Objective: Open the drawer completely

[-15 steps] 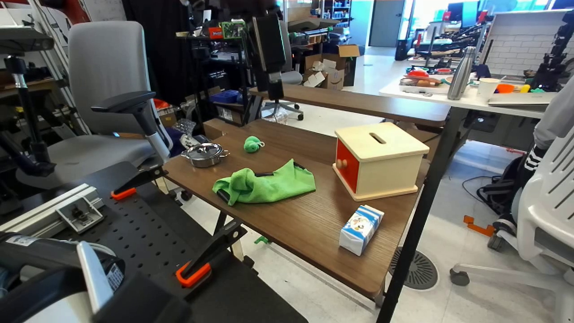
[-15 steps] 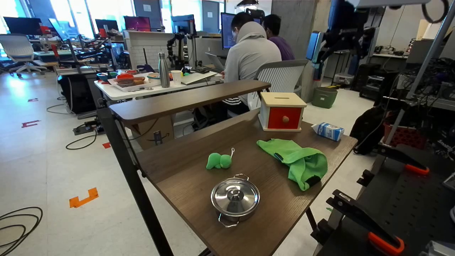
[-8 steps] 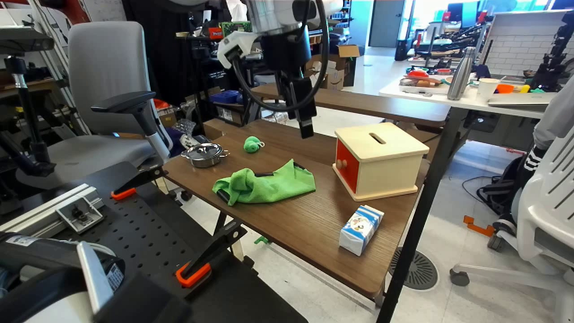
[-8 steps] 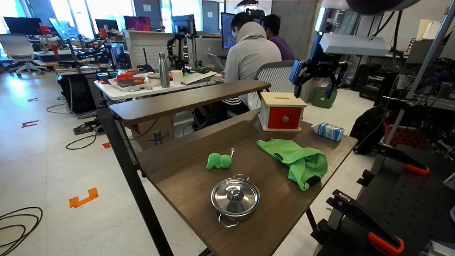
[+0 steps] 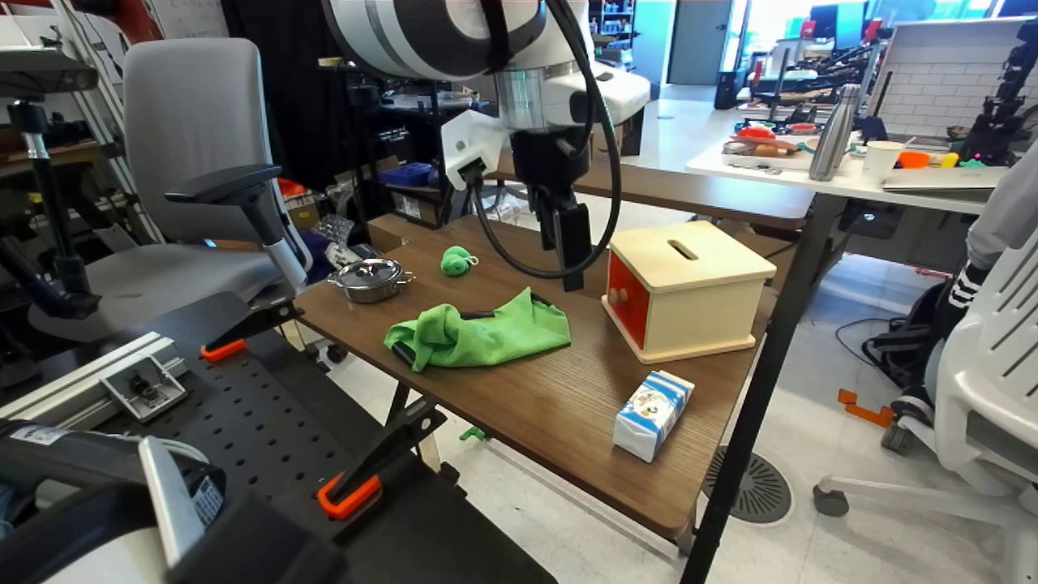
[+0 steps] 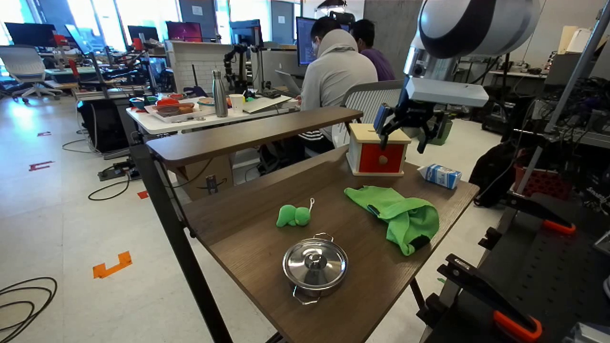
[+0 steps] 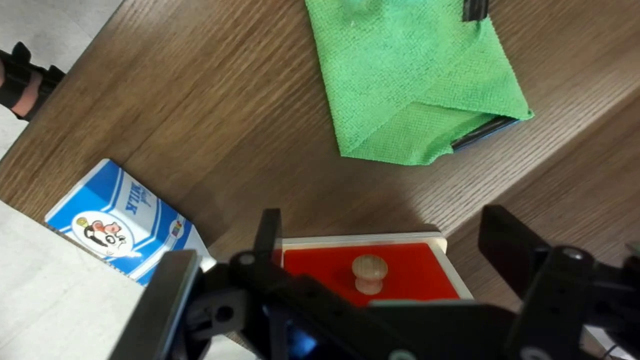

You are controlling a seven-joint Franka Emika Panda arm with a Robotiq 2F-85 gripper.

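Fingers point(image 7: 507, 242) spread wide dropped toward the closed drawer point(image 7: 410, 272), its knob point(image 7: 369, 270) lying between them in the wrist view, seemingly setting up the pull.

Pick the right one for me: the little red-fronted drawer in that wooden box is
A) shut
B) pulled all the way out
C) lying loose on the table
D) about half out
A: in both exterior views the drawer sits flush in the light-wood box, no side of it showing.
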